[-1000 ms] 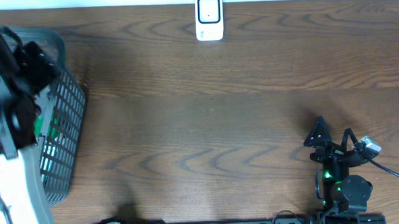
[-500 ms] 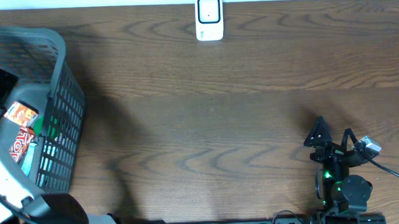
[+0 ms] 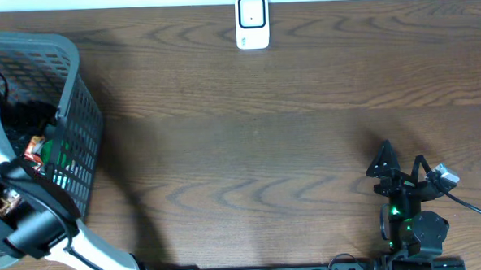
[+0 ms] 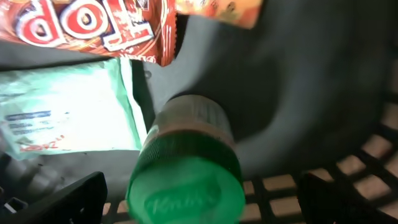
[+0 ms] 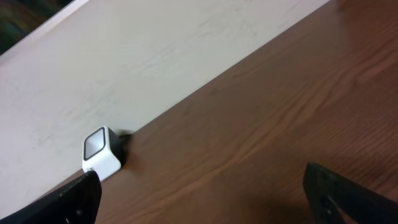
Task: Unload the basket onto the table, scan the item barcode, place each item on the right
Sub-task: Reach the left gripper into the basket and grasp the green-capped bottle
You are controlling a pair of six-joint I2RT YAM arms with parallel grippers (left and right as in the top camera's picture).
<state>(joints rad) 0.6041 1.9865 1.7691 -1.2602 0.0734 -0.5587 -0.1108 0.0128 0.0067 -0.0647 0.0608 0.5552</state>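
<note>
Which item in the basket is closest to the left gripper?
The green-capped jar, centred between the fingers of the open left gripper. The red snack packet and pale green pouch lie flat, farther off.

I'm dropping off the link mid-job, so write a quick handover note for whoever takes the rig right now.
Left hand: open, holding nothing, down inside the basket just above the green-lidded jar.
Right hand: open, empty, at the near right of the table.
Items: jar, red snack packet and pale green pouch all lie in the basket; scanner stands at the far edge, middle.
Done: the reach into the basket.
Left: grasp an item, lift it out, show its barcode to the scanner.
</note>
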